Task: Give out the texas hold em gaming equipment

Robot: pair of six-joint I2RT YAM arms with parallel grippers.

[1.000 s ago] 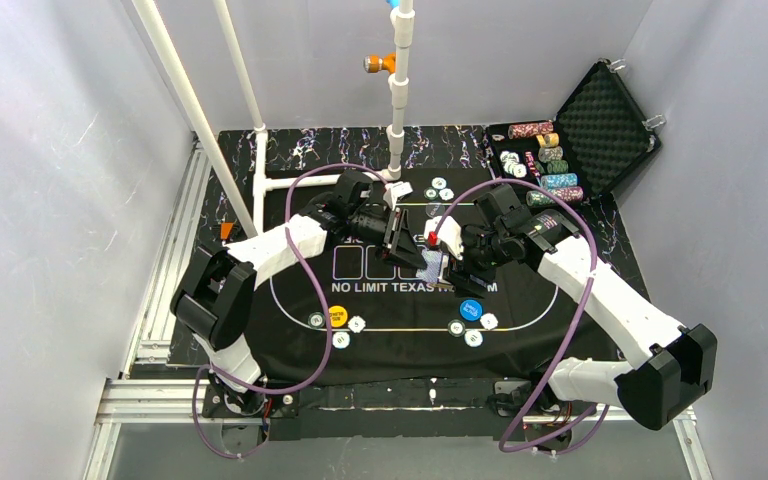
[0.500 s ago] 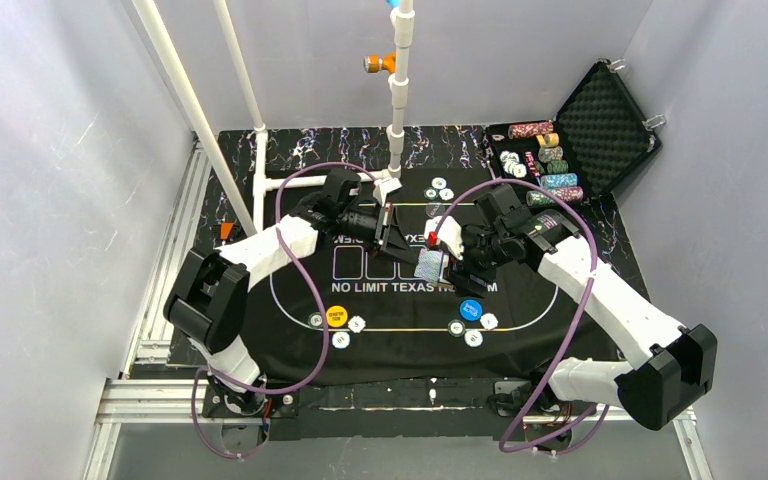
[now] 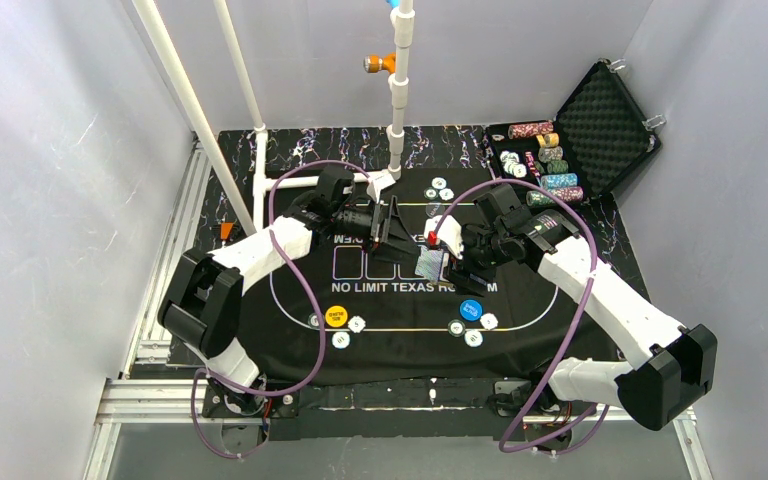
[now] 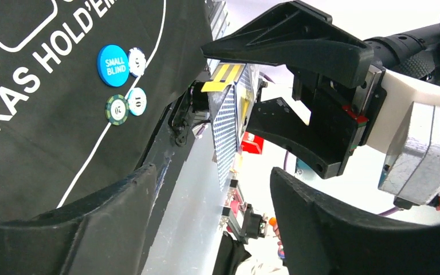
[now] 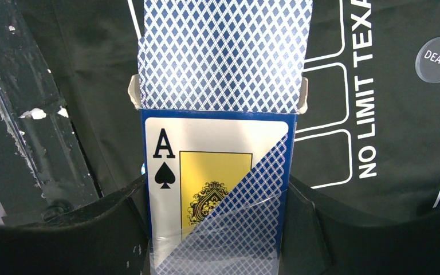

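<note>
Left wrist view: our left claw (image 4: 212, 177) has just spread open, empty, beside the playing cards (image 5: 223, 51) jutting from the card box (image 5: 217, 137). Our right claw (image 5: 215, 186) grips the box above the mat (image 3: 520, 330). Seemingly no card was dealt.

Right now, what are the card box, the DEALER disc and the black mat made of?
The card box looks like glossy printed cardboard, with folded flaps at its mouth. The DEALER disc is probably clear plastic, faintly see-through. The black mat seems matte cloth or rubber, with printed white lines.
</note>
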